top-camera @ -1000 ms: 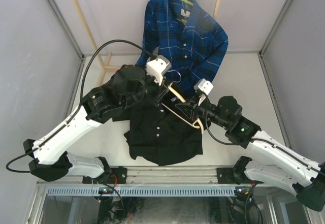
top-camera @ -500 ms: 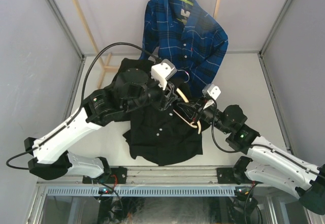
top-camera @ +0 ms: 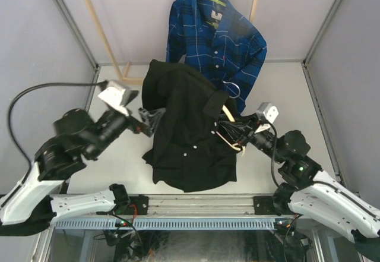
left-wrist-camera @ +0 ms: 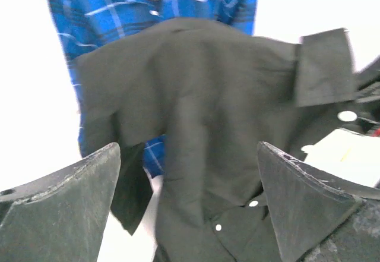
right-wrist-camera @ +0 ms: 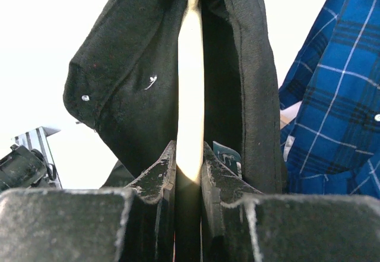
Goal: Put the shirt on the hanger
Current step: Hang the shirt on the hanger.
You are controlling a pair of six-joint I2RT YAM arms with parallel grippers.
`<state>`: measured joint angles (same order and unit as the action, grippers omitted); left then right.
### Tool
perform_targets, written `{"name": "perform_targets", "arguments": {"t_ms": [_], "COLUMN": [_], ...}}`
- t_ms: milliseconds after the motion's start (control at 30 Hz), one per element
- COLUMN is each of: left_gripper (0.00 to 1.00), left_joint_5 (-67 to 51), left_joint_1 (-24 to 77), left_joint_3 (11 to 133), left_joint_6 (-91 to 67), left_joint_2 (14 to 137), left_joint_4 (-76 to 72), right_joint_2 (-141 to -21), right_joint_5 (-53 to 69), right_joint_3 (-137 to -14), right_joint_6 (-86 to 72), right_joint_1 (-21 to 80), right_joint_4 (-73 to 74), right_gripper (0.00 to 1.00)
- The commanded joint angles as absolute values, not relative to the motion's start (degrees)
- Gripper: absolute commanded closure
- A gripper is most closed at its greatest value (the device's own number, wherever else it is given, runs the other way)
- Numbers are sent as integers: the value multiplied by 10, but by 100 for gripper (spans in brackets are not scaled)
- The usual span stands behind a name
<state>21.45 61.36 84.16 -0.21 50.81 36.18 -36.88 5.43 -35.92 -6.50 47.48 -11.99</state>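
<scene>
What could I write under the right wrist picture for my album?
Right gripper clamps the cream hanger, black shirt draped around it.

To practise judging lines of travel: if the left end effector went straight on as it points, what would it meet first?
Probably the black shirt, draped straight ahead of the open left end effector; depth is unclear.

— Where does everything sit right now?
— On my feed, the shirt is mid-tabletop, its upper part draped over the hanger and its hem lying on the tabletop toward the near edge. The right gripper is at the shirt's right side, with the hanger between its fingers.
— And the left?
— I see the left gripper just left of the shirt, apart from it. The plaid shirt hangs behind, at the far side.
</scene>
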Motion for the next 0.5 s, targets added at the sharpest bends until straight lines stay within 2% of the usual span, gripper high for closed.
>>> {"name": "perform_targets", "arguments": {"t_ms": [0,133,300,400,467], "left_gripper": [0,0,0,3,8], "left_joint_5": [337,277,191,170,152], "left_joint_1": [596,531,523,523,522], "left_joint_3": [787,779,733,710,699], "left_joint_6": [30,4,16,28,33], "left_joint_2": [436,430,441,452,456], "left_joint_4": [307,341,308,280,270], "right_joint_2": [-302,-264,-252,-239,-232], "right_joint_5": [62,80,105,114,110], "right_joint_3": [-416,-456,-497,-500,-502], "right_joint_6": [-44,-43,-54,-63,-66], "right_joint_1": [472,471,472,472,472], "right_joint_4": [-94,-7,70,80,85], "right_gripper": [100,100,100,100,100]}}
